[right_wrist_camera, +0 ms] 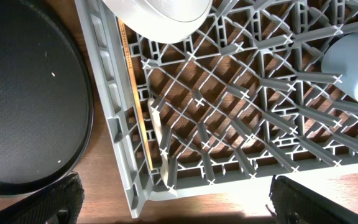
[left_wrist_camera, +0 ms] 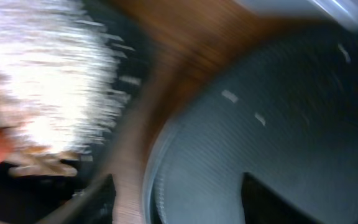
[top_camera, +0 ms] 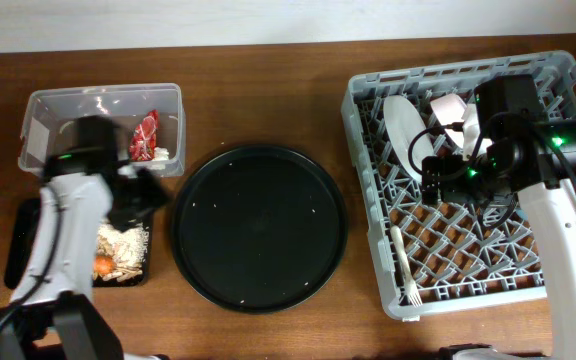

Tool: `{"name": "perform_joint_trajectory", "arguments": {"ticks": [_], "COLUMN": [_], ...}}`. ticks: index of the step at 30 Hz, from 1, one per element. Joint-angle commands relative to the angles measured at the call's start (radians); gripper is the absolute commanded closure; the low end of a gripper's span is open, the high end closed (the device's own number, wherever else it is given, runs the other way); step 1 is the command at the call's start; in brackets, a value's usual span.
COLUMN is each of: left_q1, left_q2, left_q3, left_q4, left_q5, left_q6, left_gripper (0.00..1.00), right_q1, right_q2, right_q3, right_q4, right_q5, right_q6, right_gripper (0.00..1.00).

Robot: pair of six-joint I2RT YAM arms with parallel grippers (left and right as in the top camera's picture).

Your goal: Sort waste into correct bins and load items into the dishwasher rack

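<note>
Left hand (left_wrist_camera: 178,202): your fingers stand apart, empty, by the round tray's (top_camera: 258,230) rim.
Right hand (right_wrist_camera: 176,199): spread wide, empty, over the rack (top_camera: 360,170).
Waste: wrapper (top_camera: 146,135) in the clear tub (top_camera: 103,92); scraps (top_camera: 126,243) and carrot (top_camera: 103,264) in the black tray (top_camera: 16,255).
Plate (top_camera: 402,135), fork (top_camera: 405,268): in the rack.

You are working at what is looking like a robot lab bench staged as a kitchen clean-up station. A left arm (top_camera: 58,225) and a right arm (top_camera: 558,215) are reaching over a dark wooden surface (top_camera: 268,100) that is running up against a plain pale wall (top_camera: 268,20). A grey rack (top_camera: 366,200) is holding a plate (top_camera: 404,135) and a fork (top_camera: 405,270), while a clear tub (top_camera: 68,105), a black tray (top_camera: 20,245) carrying food scraps (top_camera: 126,245) and a round tray (top_camera: 258,225) are sitting beside it.
</note>
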Motion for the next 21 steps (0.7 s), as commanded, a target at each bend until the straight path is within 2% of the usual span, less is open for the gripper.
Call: {"name": "perform_joint_trajectory", "arguments": {"ticks": [1,3,4,6,8,9,12,18,21], "left_q1": [-0.170,-0.238,-0.256,-0.268,-0.256,-0.228,-0.159,-0.115,-0.115], "left_q2": [-0.019,-0.019,-0.019,-0.019,-0.019,-0.019,-0.040,-0.189,-0.349], "left_q3": [0.014,0.021,0.032,0.080,0.155,0.248,0.369,0.329,0.203], "left_q4": [-0.010,-0.031,-0.051,-0.126,-0.217,-0.303,-0.395,-0.369,-0.253], "left_q5": [0.017,0.017,0.020,0.021,0.020,0.015,-0.028,-0.055,-0.063], "left_q6": [0.193,0.261,0.278,0.294,0.302,0.313,0.313,0.316,0.315], "left_gripper": [0.17,0.13,0.07,0.07,0.06,0.05,0.05,0.05,0.05], "right_q1": [-0.005,-0.004,-0.004,-0.004,-0.004,-0.004,-0.004,-0.004,-0.004], "right_q2": [0.009,0.009,0.009,0.009,0.009,0.009,0.008,-0.063,-0.150], "right_q3": [0.006,0.006,0.006,0.006,0.008,0.008,0.008,0.006,-0.017], "right_q4": [0.003,0.011,0.019,0.037,0.062,0.076,0.067,0.063,0.093], "right_q5": [-0.004,-0.033,-0.050,-0.072,-0.072,-0.073,-0.071,-0.067,-0.066], "right_q6": [0.000,0.000,0.000,0.000,-0.007,-0.018,-0.023,-0.023,-0.023], "right_gripper": [0.01,0.01,0.01,0.01,0.01,0.01,0.01,0.01,0.01]}}
